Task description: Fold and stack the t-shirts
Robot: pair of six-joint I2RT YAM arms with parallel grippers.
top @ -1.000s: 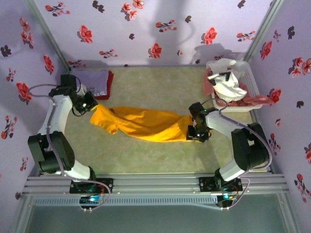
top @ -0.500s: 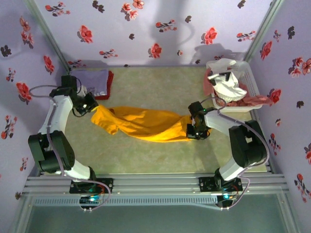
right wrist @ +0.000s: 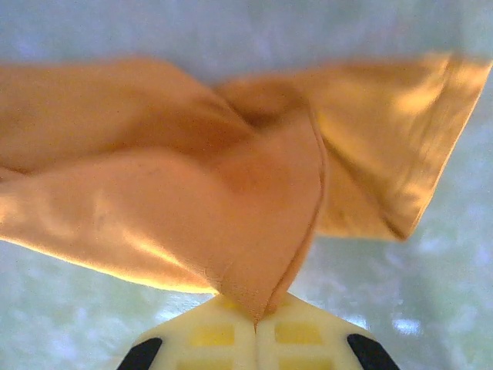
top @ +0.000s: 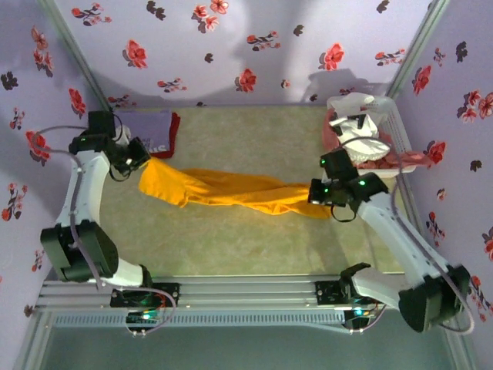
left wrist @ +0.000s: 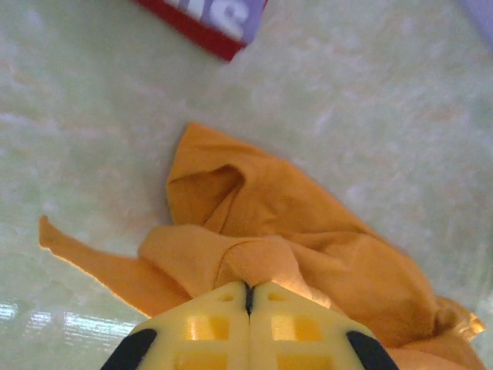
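The mustard-orange t-shirt (top: pixel 231 193) hangs slack in a twisted band between my two grippers, above the table's middle. At its left end my left gripper (top: pixel 145 160) is shut on a bunched fold (left wrist: pixel 258 258); the jaws meet with cloth pinched at the tips (left wrist: pixel 249 287). At the right end my right gripper (top: pixel 314 194) is shut on a hem corner (right wrist: pixel 262 285), jaws pressed together (right wrist: pixel 256 320). A folded lavender t-shirt (top: pixel 146 126) with pale lettering lies on a red t-shirt (top: pixel 175 123) at the back left, also at the top of the left wrist view (left wrist: pixel 223 15).
A white basket (top: pixel 402 135) at the back right holds a white t-shirt (top: pixel 362 132) and a pink one (top: pixel 400 160), just behind my right arm. Flowered walls close in the left, back and right. The beige tabletop (top: pixel 246 239) lies bare in front of the shirt.
My right gripper has shut on the orange shirt's right end and pulled it right and up. The left gripper rose a little. The shirt now hangs slack between them.
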